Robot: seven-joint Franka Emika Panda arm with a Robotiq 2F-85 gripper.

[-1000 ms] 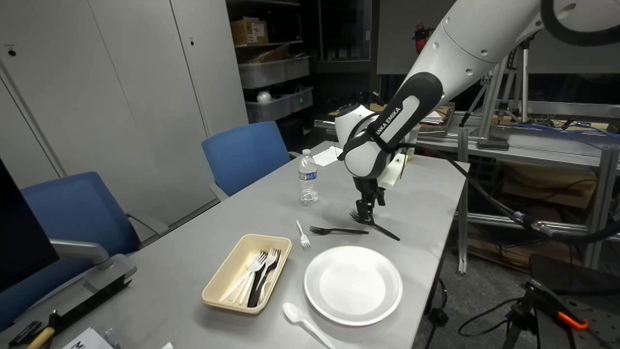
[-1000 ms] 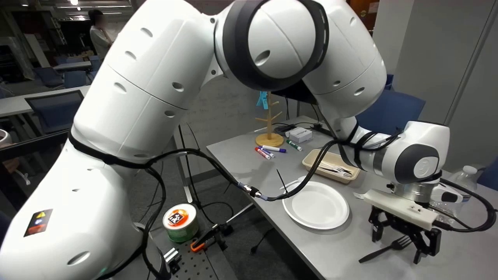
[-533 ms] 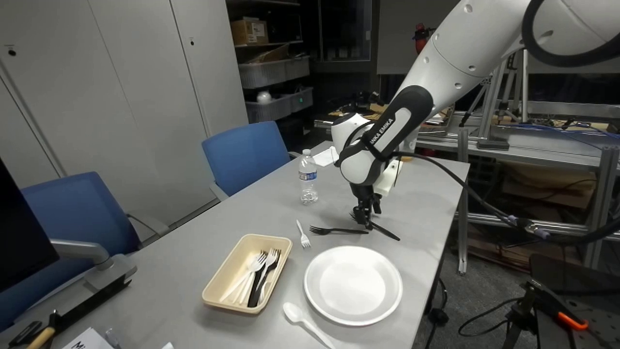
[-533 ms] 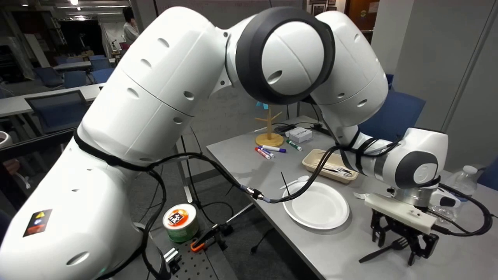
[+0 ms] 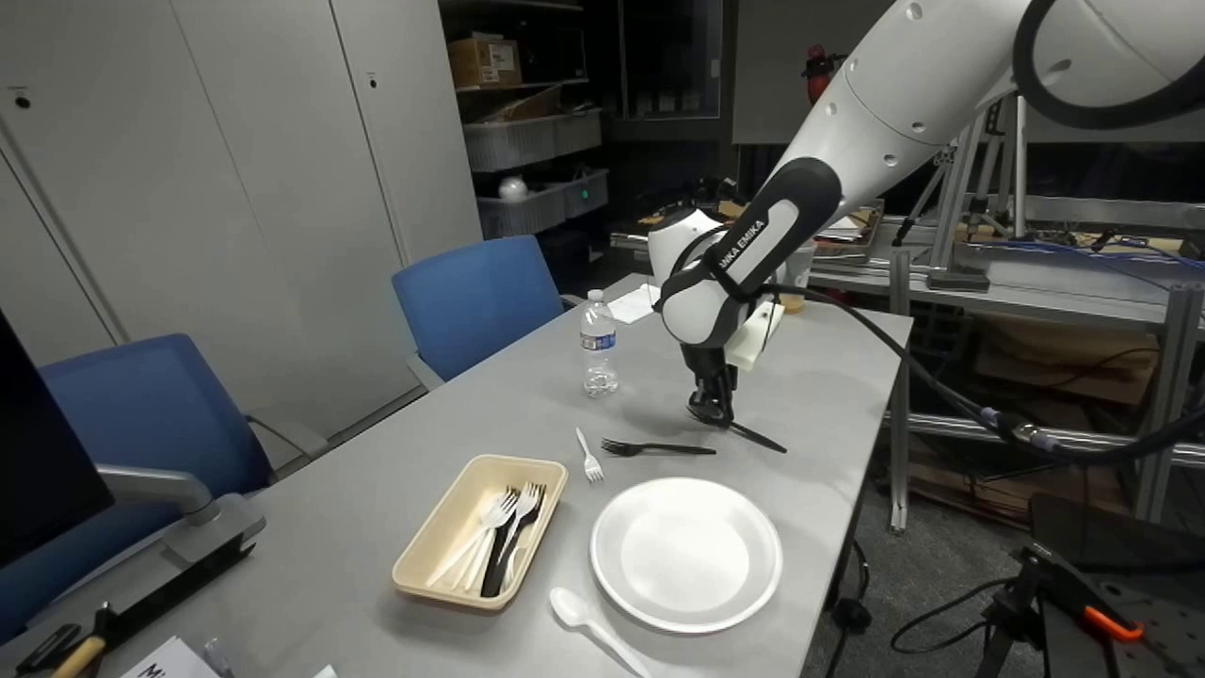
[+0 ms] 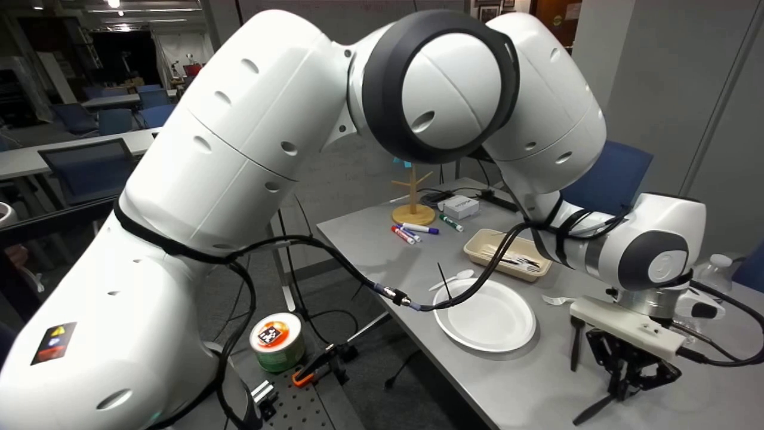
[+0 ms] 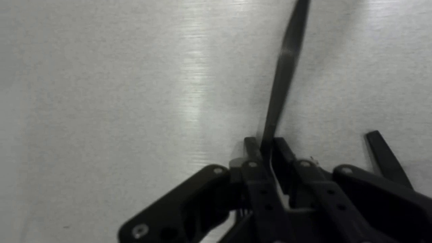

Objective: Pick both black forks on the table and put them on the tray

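Note:
In the wrist view a black fork passes between the fingertips of my gripper, which is shut on it. Its handle sticks out beyond the jaws; the tines are mostly hidden by the fingers. In both exterior views the gripper is low over the grey table; whether the fork clears the surface I cannot tell. The second black fork lies flat on the table beside the gripper, its handle at the wrist view's right. The beige tray holds several white and black utensils.
Near the tray are a round white plate, a white spoon and a small white fork. A water bottle stands behind them. Markers and a wooden stand sit at the table's far end.
The gripper has come together from wide apart and taken hold of the fork. That fork has shifted and turned slightly with it. The second fork and the tray have stayed put.

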